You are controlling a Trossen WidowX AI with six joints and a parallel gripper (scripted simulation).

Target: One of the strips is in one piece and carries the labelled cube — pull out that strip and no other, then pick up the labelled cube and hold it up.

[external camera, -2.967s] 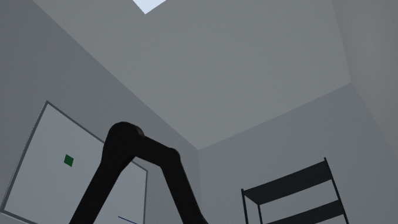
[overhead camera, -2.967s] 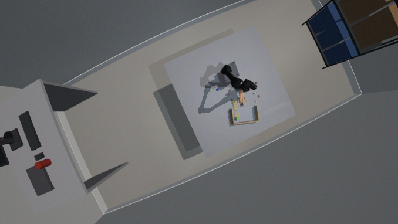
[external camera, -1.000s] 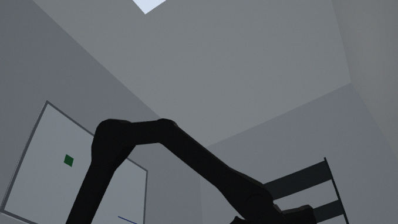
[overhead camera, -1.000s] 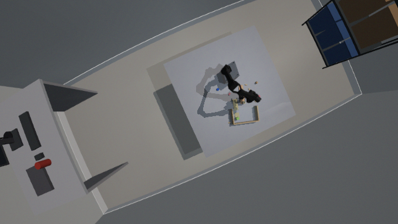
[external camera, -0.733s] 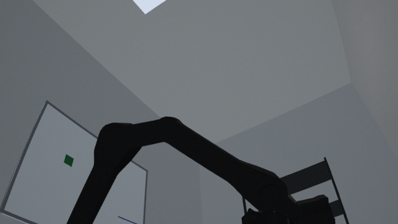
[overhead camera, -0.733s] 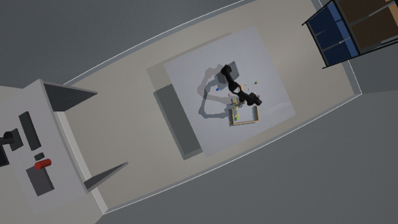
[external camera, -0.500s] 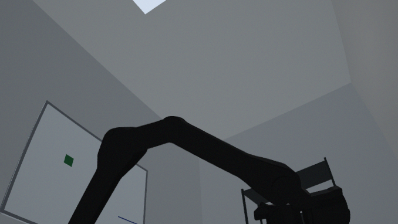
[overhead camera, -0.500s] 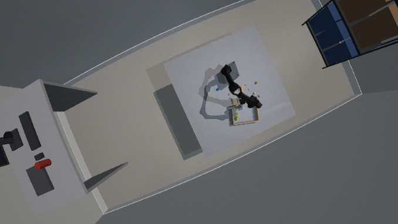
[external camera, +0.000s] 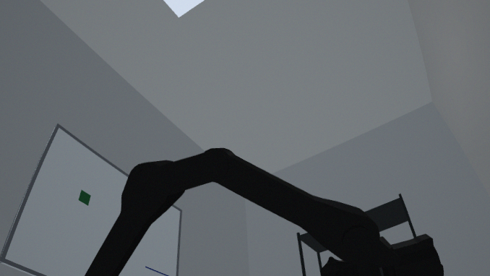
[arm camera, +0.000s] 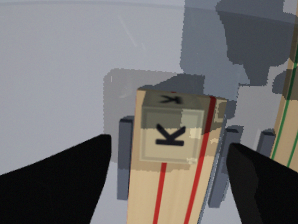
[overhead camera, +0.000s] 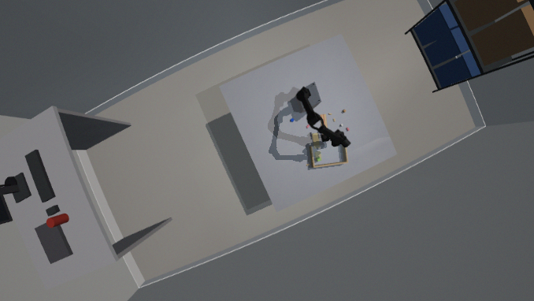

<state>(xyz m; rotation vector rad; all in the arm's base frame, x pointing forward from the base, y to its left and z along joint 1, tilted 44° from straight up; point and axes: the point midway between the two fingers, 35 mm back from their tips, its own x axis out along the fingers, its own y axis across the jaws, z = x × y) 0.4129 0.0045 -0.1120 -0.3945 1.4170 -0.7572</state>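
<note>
The labelled cube (arm camera: pixel 171 136), pale with a black K on its top and side, sits on the end of a wooden strip (arm camera: pixel 142 200) with two red lines, between dark guide rails (arm camera: pixel 123 162) (arm camera: pixel 218 175). My gripper (arm camera: pixel 169 148) is partly open in the wrist view, one finger on each side of the strip and cube, with gaps showing on both sides. Nothing is held. A second strip (arm camera: pixel 286 142) with green lines shows at the right edge of the wrist view. The strip's far part is out of the wrist view, so its whole length cannot be judged there.
A wooden-edged frame (overhead camera: pixel 331 164) lies on the table beside the arm in the top view. Small blocks are scattered near the base, including a blue one (overhead camera: pixel 291 120), a red one (overhead camera: pixel 347 129) and an orange-brown one (overhead camera: pixel 344 111). The exterior view shows mostly grey walls and ceiling, with the arm across the lower part.
</note>
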